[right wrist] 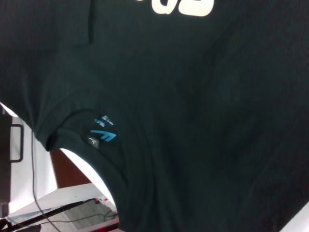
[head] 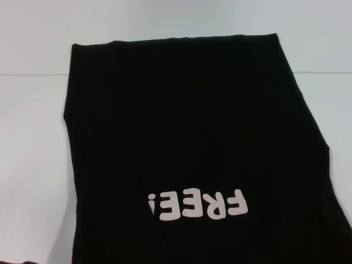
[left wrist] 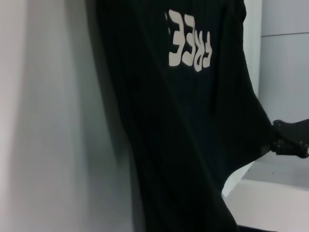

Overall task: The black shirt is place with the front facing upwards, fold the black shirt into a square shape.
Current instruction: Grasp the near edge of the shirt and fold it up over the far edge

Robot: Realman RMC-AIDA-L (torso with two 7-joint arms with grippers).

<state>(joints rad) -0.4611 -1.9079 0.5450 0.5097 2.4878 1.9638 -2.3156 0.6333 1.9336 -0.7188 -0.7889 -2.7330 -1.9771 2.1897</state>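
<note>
The black shirt (head: 187, 132) lies front up on the white table (head: 33, 165), reaching from short of the far edge to the near edge of the head view. Its off-white "FREE!" lettering (head: 195, 204) reads upside down near me. In the left wrist view the shirt (left wrist: 183, 125) is drawn out to a point at the right gripper (left wrist: 288, 139), which pinches its edge. The right wrist view shows the collar with the small blue neck label (right wrist: 103, 135), raised off the table. Neither gripper appears in the head view, and the left gripper shows nowhere.
Bare white table top (head: 27, 110) lies to the left of the shirt, and more (head: 330, 71) to its right. Under the lifted collar I see a table edge, a brown floor (right wrist: 70, 169), cables (right wrist: 58, 215) and a dark frame (right wrist: 14, 142).
</note>
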